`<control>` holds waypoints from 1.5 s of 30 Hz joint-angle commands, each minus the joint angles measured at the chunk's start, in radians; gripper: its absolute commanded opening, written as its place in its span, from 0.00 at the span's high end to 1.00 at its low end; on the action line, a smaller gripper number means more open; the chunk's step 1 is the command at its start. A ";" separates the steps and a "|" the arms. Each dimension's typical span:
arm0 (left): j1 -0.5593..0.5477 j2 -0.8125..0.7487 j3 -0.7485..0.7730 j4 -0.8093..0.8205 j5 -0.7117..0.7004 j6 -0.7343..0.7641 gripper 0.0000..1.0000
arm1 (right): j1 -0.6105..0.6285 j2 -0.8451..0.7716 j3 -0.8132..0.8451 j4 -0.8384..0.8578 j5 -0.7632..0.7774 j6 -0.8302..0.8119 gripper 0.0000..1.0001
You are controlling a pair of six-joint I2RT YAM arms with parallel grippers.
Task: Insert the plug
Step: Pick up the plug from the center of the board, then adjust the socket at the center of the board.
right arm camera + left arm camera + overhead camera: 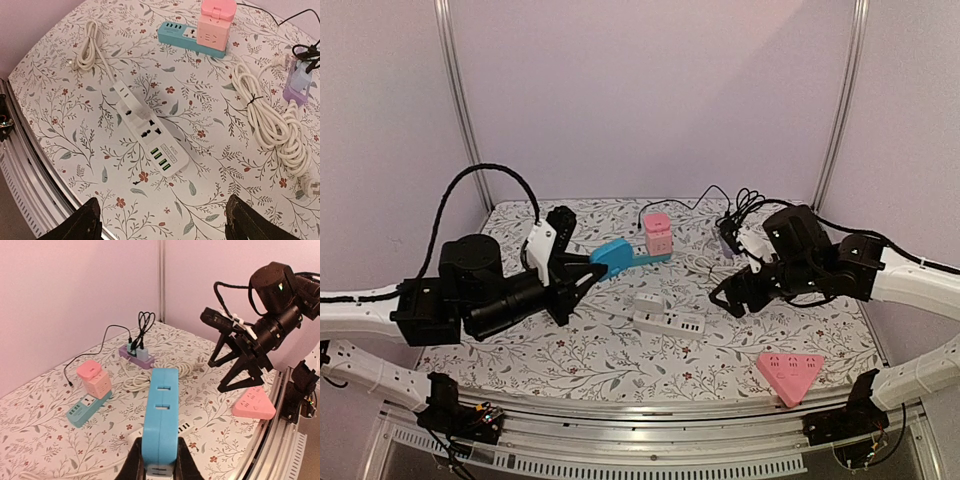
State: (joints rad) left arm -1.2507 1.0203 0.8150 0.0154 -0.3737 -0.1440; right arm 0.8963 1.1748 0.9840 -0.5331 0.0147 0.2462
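**A:** Left end effector point(588, 277) is clamped on one end of the blue strip point(613, 255), holding it up off the worktop point(520, 355), mid-width and toward the far edge. In the left wrist view the strip's long axis runs straight out from the fingers. Its slotted face is up and its free end aims at the right arm.

**B:** And the right end effector point(738, 290) is spread wide with nothing in it. It hangs over the right half of the worktop, and the white strip point(150, 132) lies below it.

**A:** So where's the plug?

**B:** My read is that it's the plug point(311, 187) on the coiled white cord point(270, 115). The cord lies flat toward the far right corner, just near of the purple strip point(295, 82). The coil seems to stretch roughly along the far edge, with the plug at the end closer to the right edge. In the right wrist view it sits off to the side of the open fingers, not between them.

**A:** Which arm takes it?

**B:** The right, I'd say, because it's clearly nearer and the left has its load. It would need to shift toward that corner to straddle the plug. The blue strip's sockets wait the other way, toward the left edge.

**A:** The prongs are too small to read from here.
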 commanded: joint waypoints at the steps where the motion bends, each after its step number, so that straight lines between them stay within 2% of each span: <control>1: 0.024 -0.108 -0.072 -0.090 -0.206 -0.004 1.00 | -0.003 0.142 -0.050 0.014 0.015 -0.041 0.15; 3: 0.031 -0.153 -0.090 -0.116 -0.240 0.002 1.00 | -0.002 0.233 -0.032 0.063 -0.053 -0.150 0.10; 5: 0.038 -0.196 -0.105 -0.134 -0.254 0.014 1.00 | -0.003 0.358 0.017 0.087 -0.038 -0.225 0.07; 10: 0.048 -0.277 -0.129 -0.176 -0.283 0.045 1.00 | -0.030 0.610 0.148 0.100 -0.041 -0.371 0.07; 13: 0.054 -0.317 -0.144 -0.177 -0.304 0.068 1.00 | -0.040 0.723 0.193 0.093 -0.087 -0.387 0.15; 17: 0.071 -0.340 -0.148 -0.167 -0.302 0.109 1.00 | -0.042 0.793 0.237 0.100 -0.130 -0.377 0.29; 21: 0.088 -0.333 -0.134 -0.154 -0.286 0.139 1.00 | -0.051 0.849 0.328 0.080 -0.120 -0.410 0.47; 29: 0.101 -0.341 -0.130 -0.160 -0.292 0.142 1.00 | -0.077 1.056 0.678 -0.068 -0.177 -0.570 0.50; 32: 0.105 -0.352 -0.134 -0.156 -0.291 0.157 1.00 | -0.078 1.117 0.761 -0.104 -0.168 -0.618 0.44; 34: 0.105 -0.354 -0.134 -0.153 -0.287 0.165 1.00 | -0.077 1.128 0.790 -0.126 -0.155 -0.625 0.28; 35: 0.106 -0.354 -0.134 -0.152 -0.284 0.166 1.00 | -0.077 1.127 0.799 -0.138 -0.144 -0.623 0.25; 38: 0.109 -0.345 -0.132 -0.148 -0.272 0.165 1.00 | -0.078 1.079 0.791 -0.172 -0.102 -0.567 0.21; 41: 0.112 -0.338 -0.129 -0.148 -0.266 0.158 1.00 | -0.077 0.949 0.715 -0.187 -0.029 -0.461 0.18; 45: 0.114 -0.346 -0.131 -0.147 -0.256 0.147 1.00 | -0.089 0.731 0.544 -0.254 0.174 -0.239 0.15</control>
State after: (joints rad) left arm -1.1553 0.6804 0.6777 -0.1440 -0.6456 0.0078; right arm 0.8215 2.1357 1.6379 -0.6891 -0.0113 -0.2138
